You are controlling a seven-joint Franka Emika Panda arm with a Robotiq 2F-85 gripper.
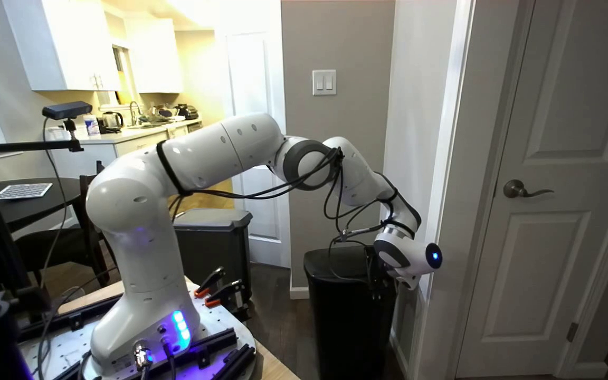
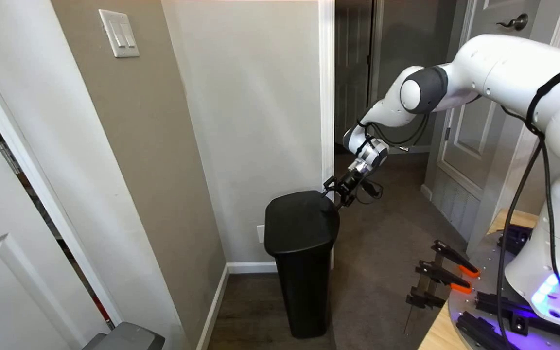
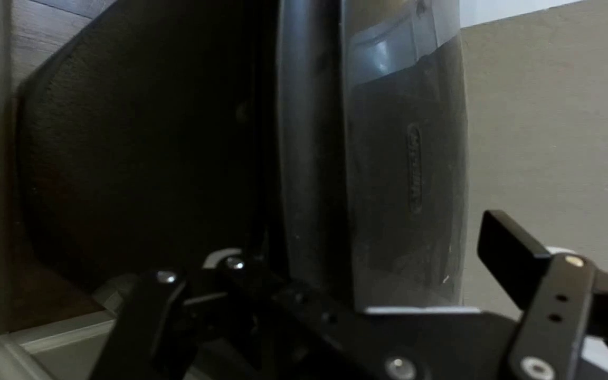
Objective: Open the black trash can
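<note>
The black trash can (image 2: 304, 291) stands upright on the floor by the wall. Its lid (image 2: 302, 221) is down. The can also shows in an exterior view (image 1: 349, 322), and its side (image 3: 140, 158) and lid edge (image 3: 404, 184) fill much of the wrist view. My gripper (image 2: 332, 189) is at the lid's edge on the side facing the hallway. In the wrist view my gripper (image 3: 375, 256) is open, its fingers wide apart with the lid and rim edge lying across the space between them. Whether a finger touches the lid cannot be told. Nothing is held.
A wall with a light switch (image 2: 118, 33) stands behind the can. A white door frame (image 2: 327, 97) is close beside the gripper. A grey bin (image 1: 211, 237) stands behind the arm. Clamps (image 2: 443, 272) stick out from the robot's table edge.
</note>
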